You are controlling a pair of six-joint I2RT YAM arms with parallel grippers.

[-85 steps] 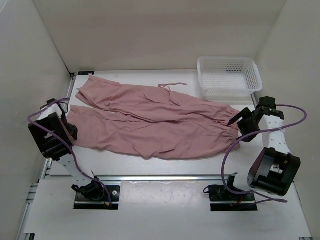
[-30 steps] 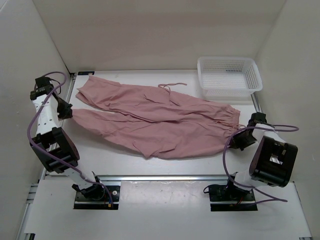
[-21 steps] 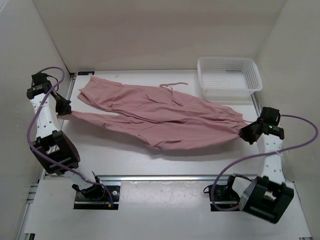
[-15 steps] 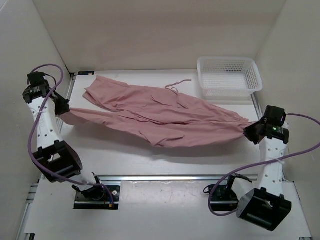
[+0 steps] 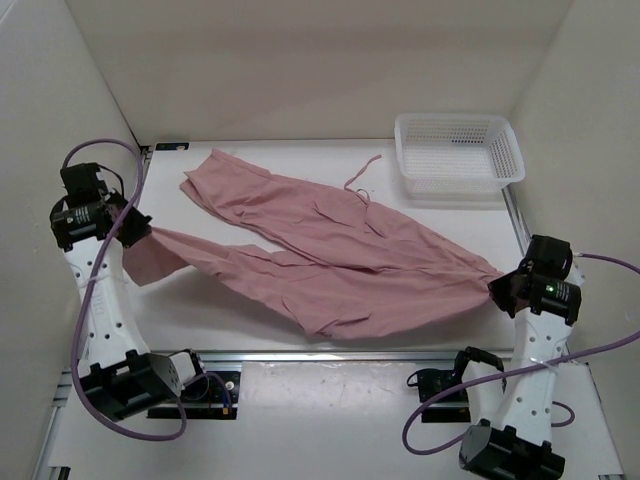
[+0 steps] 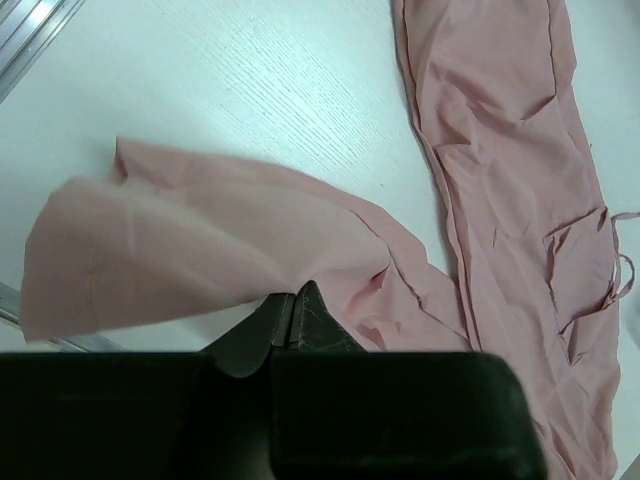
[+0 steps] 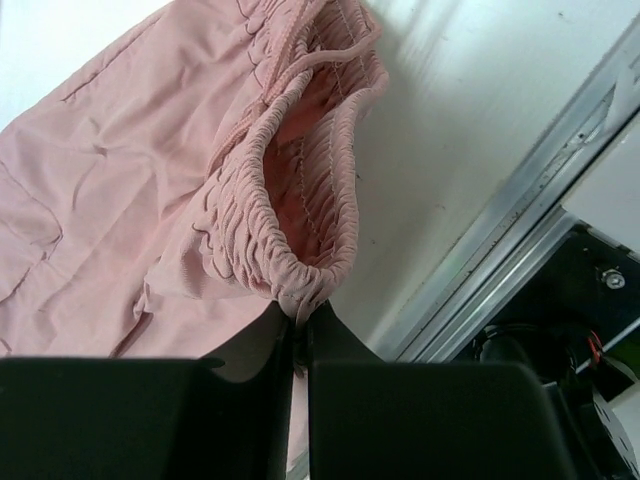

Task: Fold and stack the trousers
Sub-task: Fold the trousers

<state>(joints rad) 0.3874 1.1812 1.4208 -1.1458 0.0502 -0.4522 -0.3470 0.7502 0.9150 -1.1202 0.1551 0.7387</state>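
My left end effector [image 6: 292, 308] pinches one leg [image 6: 200, 255] near its end, my right end effector [image 7: 300, 318] the waistband [image 7: 262, 190] — the trousers [image 5: 330, 255] sag stretched over the table [image 5: 270, 165]. Pulling harder could slip the thin cloth free.

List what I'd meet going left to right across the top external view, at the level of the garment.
In order: left hand, shut on a leg end → trousers, spread across the table between the two arms → right hand, shut on the gathered waistband.
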